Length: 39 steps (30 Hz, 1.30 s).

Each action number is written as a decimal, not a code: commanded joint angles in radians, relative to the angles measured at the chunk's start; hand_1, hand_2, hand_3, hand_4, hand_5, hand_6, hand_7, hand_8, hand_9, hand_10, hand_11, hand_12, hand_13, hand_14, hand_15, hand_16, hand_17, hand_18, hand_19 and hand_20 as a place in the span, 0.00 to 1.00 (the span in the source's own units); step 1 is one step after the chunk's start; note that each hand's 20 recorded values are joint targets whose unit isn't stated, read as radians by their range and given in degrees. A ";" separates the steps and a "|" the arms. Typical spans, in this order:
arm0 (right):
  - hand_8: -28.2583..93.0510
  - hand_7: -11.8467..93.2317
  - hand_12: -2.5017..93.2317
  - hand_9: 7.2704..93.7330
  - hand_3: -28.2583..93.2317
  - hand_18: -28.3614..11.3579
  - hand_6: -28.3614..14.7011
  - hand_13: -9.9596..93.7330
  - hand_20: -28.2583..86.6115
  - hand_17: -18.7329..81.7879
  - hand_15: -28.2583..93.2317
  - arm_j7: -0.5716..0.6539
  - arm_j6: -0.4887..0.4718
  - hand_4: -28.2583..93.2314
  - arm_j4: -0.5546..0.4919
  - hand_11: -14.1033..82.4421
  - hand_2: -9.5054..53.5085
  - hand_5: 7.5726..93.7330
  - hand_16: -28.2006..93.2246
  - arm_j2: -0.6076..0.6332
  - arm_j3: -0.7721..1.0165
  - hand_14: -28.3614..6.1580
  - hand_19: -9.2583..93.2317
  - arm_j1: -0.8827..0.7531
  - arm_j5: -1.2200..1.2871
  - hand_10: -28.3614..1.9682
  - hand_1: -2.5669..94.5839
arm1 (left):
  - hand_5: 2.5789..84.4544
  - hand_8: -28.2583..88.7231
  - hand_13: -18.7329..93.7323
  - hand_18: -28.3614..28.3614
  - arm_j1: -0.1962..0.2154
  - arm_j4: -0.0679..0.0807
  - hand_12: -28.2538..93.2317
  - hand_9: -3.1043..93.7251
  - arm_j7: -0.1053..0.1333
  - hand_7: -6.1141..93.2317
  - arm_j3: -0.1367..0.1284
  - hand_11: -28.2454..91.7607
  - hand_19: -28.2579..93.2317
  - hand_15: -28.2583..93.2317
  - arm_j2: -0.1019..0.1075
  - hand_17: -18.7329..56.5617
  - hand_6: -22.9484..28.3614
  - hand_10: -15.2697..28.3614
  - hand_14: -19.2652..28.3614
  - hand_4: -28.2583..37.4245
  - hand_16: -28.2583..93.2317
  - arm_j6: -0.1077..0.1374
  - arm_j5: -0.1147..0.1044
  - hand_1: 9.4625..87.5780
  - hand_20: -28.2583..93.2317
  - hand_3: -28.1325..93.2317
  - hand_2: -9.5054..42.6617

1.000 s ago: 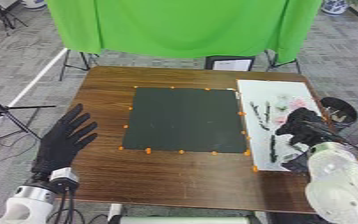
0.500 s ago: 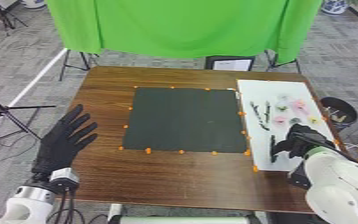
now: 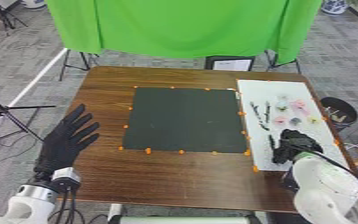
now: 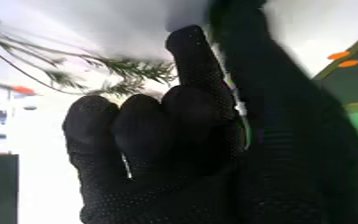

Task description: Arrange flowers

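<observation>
Dark, slender stems [image 3: 266,111] lie roughly lengthwise near the left edge of the white sheet [image 3: 262,89]. Small pink, pale and yellow blossoms [image 3: 300,106] sit loosely grouped between them and its right edge.

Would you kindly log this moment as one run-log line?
Arrange flowers | right hand over near end of white sheet | left hand open at left edge of table | pink flower on sheet

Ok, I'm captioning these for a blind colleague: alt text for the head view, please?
The right robot hand is over the near part of a white sheet bearing sprigs and pink blossoms. The left robot hand is open, left of a black mat on a brown wooden table.
</observation>
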 commanded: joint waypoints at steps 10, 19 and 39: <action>0.32 0.47 0.66 0.91 0.00 0.12 0.67 0.83 0.84 0.59 0.96 -0.192 0.174 0.69 0.159 0.90 0.00 0.88 0.63 -0.070 -0.098 0.53 1.00 -0.165 -0.059 0.70 0.92 | 0.26 0.15 0.33 0.91 0.009 0.003 0.39 0.25 -0.012 0.25 0.010 0.35 0.54 0.42 -0.005 0.11 0.49 0.59 0.73 0.00 0.25 0.001 0.001 0.19 0.31 0.78 0.04; 0.50 0.70 0.69 0.82 0.00 0.15 0.58 0.81 0.83 0.59 0.97 -0.175 0.288 0.95 0.119 0.96 0.14 0.65 0.60 -0.048 -0.020 0.60 1.00 -0.160 0.006 0.77 0.80 | 0.26 0.15 0.33 0.91 0.019 -0.003 0.39 0.26 -0.007 0.25 0.007 0.35 0.54 0.42 -0.015 0.11 0.50 0.59 0.73 0.00 0.25 0.013 0.002 0.19 0.31 0.78 0.04; 0.52 0.70 0.68 0.86 0.00 0.16 0.56 0.83 0.85 0.61 0.97 -0.211 0.568 1.00 0.002 0.98 0.11 0.68 0.59 0.019 0.003 0.61 1.00 0.078 0.097 0.77 0.78 | 0.26 0.15 0.33 0.91 0.025 -0.011 0.39 0.26 0.002 0.25 -0.005 0.35 0.54 0.42 -0.011 0.11 0.50 0.59 0.73 0.00 0.24 0.019 0.005 0.19 0.31 0.78 0.04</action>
